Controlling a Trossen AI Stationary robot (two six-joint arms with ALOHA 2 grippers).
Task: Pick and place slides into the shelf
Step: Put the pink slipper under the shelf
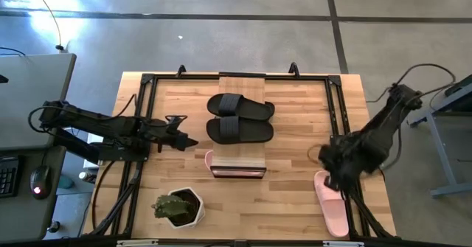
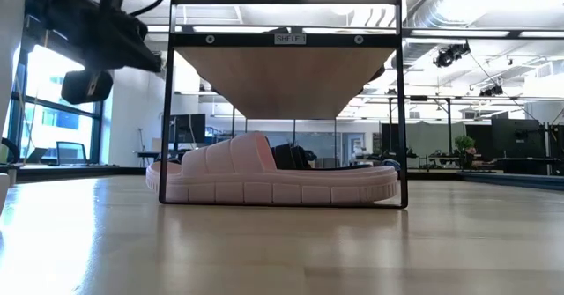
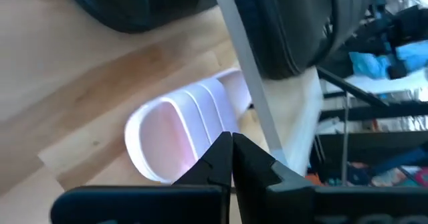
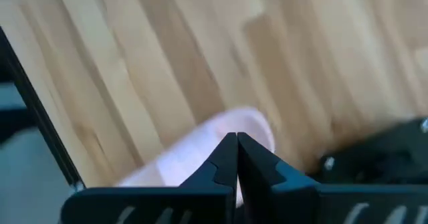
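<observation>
Slides sit in three places when seen from above: a black pair (image 1: 240,119) lies side by side on the wooden top of the shelf (image 1: 242,81) at the middle of the desk (image 1: 295,195), one pink slide (image 1: 209,158) pokes out from under the shelf's near left corner, and the other pink slide (image 1: 332,203) lies loose on the desk near the right edge. A potted plant (image 1: 178,207) stands at the near left. The left gripper (image 1: 190,141) reaches in from the left and hangs just beside the shelf's left side, close to the tucked pink slide; its fingers are pressed together and carry nothing. The right gripper (image 1: 333,179) hovers at the far end of the loose pink slide, likely lined up to collect it, the one piece not yet put away.

From desk height, the tucked pink slide (image 2: 273,182) rests on the desk inside the black frame (image 2: 401,101), under the plank, with a black slide (image 2: 291,157) partly visible behind it. An arm (image 2: 88,31) shows at upper left.

The left wrist camera looks past its own shut, empty fingers (image 3: 251,160) at the pink slide (image 3: 180,127) beside a frame bar, with black slides above on the plank.

The right wrist camera shows its fingers (image 4: 221,160) closed tip to tip, gripping nothing, directly over the rounded end of the loose pink slide (image 4: 234,130). They would need to part before any grasp, I judge.
</observation>
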